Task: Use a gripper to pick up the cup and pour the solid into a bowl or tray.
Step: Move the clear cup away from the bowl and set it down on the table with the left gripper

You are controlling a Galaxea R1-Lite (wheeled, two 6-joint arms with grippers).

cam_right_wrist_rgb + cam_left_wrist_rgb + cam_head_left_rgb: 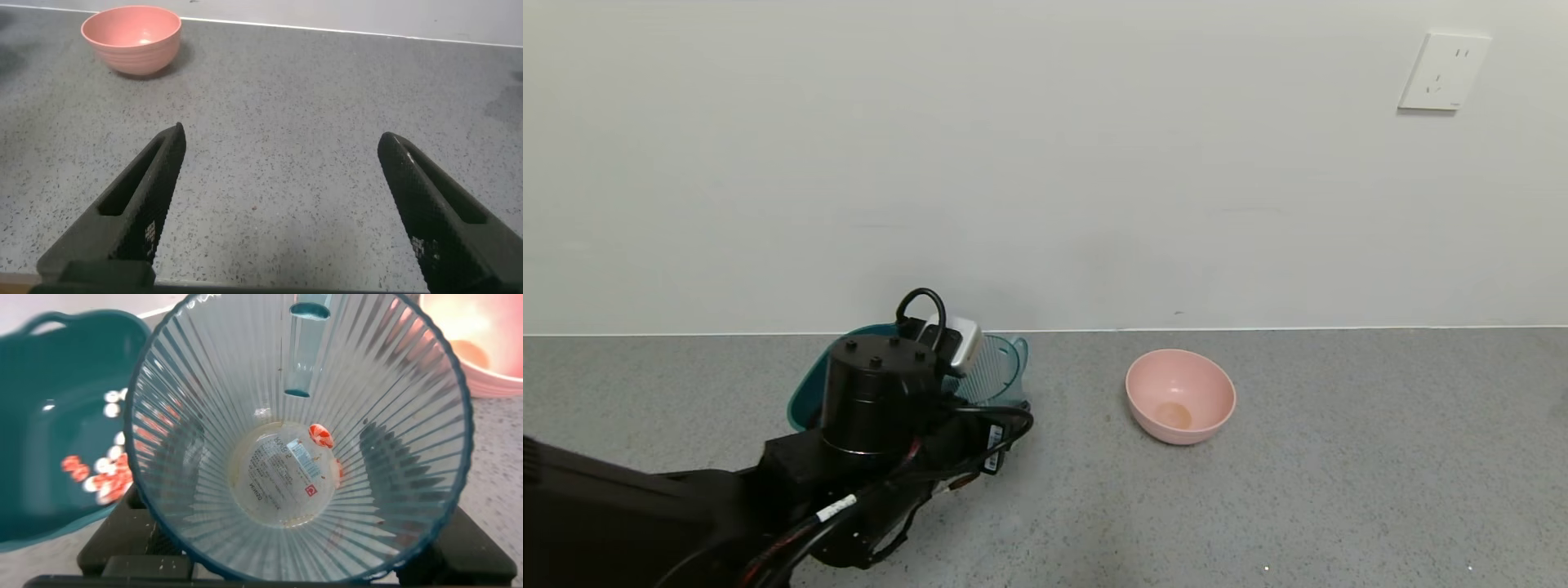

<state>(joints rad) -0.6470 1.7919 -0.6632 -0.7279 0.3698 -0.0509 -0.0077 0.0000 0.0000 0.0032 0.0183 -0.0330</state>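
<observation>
My left gripper (pixel 964 384) is shut on the ribbed translucent blue-green cup (pixel 992 371) and holds it next to the dark teal tub (pixel 805 400), at the back left of the counter. In the left wrist view the cup (pixel 204 400) fills the frame, mouth toward the camera. One orange-red piece (pixel 320 435) still clings near the cup's bottom. Several white and orange-red pieces (pixel 98 469) lie in the teal tub (pixel 49 392) beside it. My right gripper (pixel 282 139) is open and empty above bare counter, out of the head view.
An empty round pink bowl (pixel 1180 396) stands on the grey speckled counter (pixel 1339 474) right of the cup; it also shows in the right wrist view (pixel 131 37). A white wall with a socket (pixel 1443 71) runs just behind.
</observation>
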